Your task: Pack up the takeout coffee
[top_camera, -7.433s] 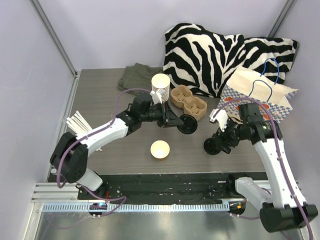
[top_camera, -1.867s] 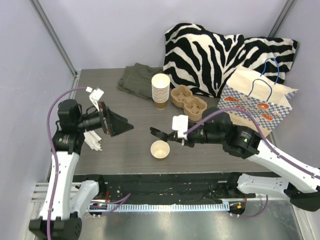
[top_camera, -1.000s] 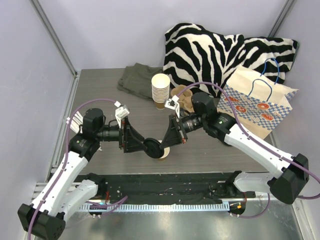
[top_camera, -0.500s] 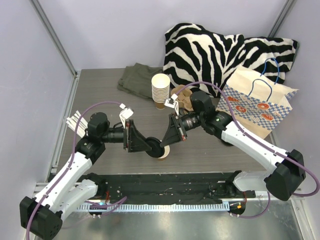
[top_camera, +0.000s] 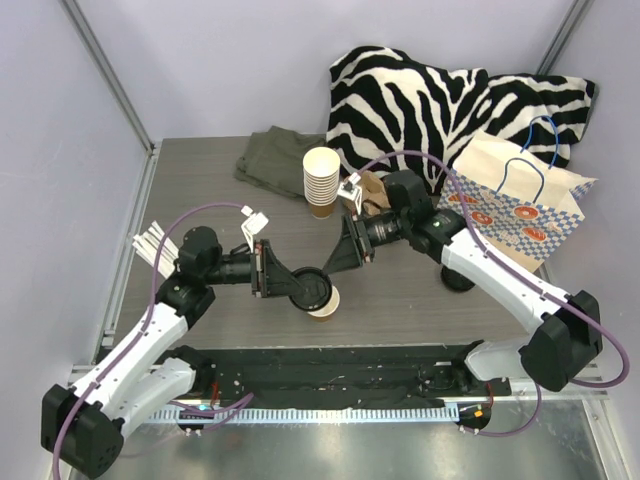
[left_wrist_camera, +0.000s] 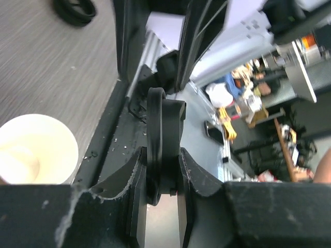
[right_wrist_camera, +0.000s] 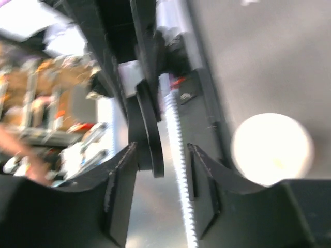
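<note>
The takeout coffee cup (top_camera: 324, 301) stands open near the table's front edge; it also shows as a pale round mouth (left_wrist_camera: 36, 150) in the left wrist view and again (right_wrist_camera: 271, 147) in the right wrist view. Its black lid (top_camera: 310, 288) hangs roughly flat just left of and above the cup. My left gripper (top_camera: 296, 283) is shut on the lid (left_wrist_camera: 163, 150), its pads pressing both faces. My right gripper (top_camera: 337, 260) stands open just right of the lid (right_wrist_camera: 147, 134), with a gap beside the disc.
A tall stack of cups (top_camera: 320, 180) and a pulp cup carrier (top_camera: 372, 190) stand behind. A paper bag (top_camera: 515, 200) and a zebra pillow (top_camera: 440, 100) fill the back right. An olive cloth (top_camera: 270, 155) lies at the back, white sticks (top_camera: 155, 245) at the left, and another black lid (top_camera: 457, 278) at the right.
My left gripper has closed onto the lid. My right gripper has opened off the lid and drawn back up and to the right.
</note>
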